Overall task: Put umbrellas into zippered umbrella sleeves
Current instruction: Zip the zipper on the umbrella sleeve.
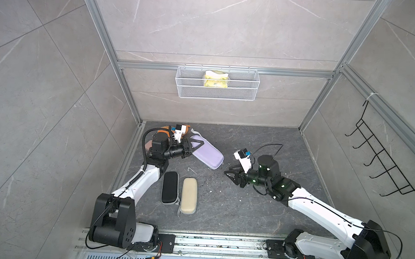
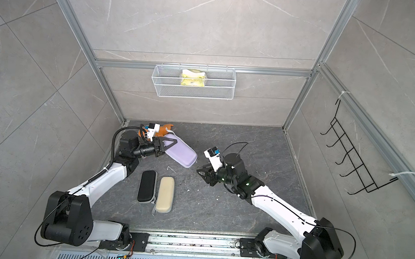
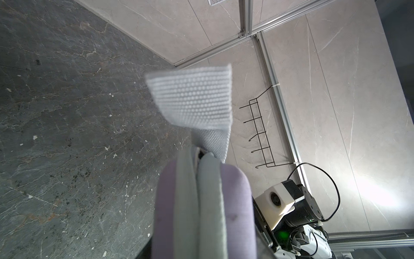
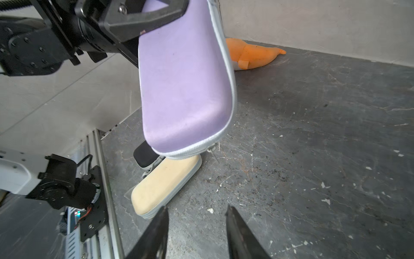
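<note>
My left gripper (image 1: 197,144) is shut on one end of the lavender zippered umbrella sleeve (image 1: 207,154), holding it slanted above the dark floor. Its zip looks closed, with the pull (image 4: 211,151) hanging at the free end. In the left wrist view a grey woven tab (image 3: 197,101) sticks out past that sleeve (image 3: 201,213). My right gripper (image 1: 227,171) is open and empty, well above the floor just right of the sleeve's free end. The black sleeve (image 1: 170,187) and the cream sleeve (image 1: 189,198) lie side by side, closed. No umbrellas show in any view.
An orange plush whale (image 4: 253,53) lies in the back left corner behind the left arm, and a pink case (image 1: 148,145) peeks out beside it. A white wire basket (image 1: 217,83) hangs on the back wall. A black hook rack (image 1: 382,163) hangs on the right wall.
</note>
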Controlling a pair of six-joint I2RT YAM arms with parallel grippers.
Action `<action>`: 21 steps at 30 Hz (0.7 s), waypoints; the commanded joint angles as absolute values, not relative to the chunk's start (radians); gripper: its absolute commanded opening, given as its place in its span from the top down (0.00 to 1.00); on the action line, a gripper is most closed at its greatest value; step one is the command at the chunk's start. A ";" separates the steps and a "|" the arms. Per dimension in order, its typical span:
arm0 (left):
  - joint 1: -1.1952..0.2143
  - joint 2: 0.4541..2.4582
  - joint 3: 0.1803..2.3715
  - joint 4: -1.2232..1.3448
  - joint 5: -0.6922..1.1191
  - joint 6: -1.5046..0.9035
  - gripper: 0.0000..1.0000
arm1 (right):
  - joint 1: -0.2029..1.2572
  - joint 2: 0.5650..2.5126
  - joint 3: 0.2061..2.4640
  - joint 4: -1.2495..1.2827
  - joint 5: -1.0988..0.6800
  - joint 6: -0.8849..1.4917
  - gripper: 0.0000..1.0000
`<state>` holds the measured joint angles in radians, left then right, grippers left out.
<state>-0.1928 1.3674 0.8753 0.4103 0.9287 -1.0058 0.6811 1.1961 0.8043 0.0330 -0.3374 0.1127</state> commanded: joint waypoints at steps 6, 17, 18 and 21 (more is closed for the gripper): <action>-0.196 1.325 0.916 0.443 0.992 -0.995 1.00 | 0.688 1.267 0.821 0.163 -0.226 -0.096 0.69; -0.202 1.332 0.902 0.448 0.988 -0.999 1.00 | 0.696 1.373 0.926 0.157 -0.262 -0.132 0.72; -0.202 1.332 0.899 0.448 0.988 -0.998 1.00 | 0.699 1.377 0.933 0.152 -0.265 -0.136 0.73; -0.202 1.338 0.896 0.447 0.986 -0.995 1.00 | 0.713 1.382 0.949 0.136 -0.269 -0.160 0.74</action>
<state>-0.1970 1.3674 0.8753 0.3889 0.9489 -1.0035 0.6945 1.3705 0.9035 0.1276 -0.2504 -0.1253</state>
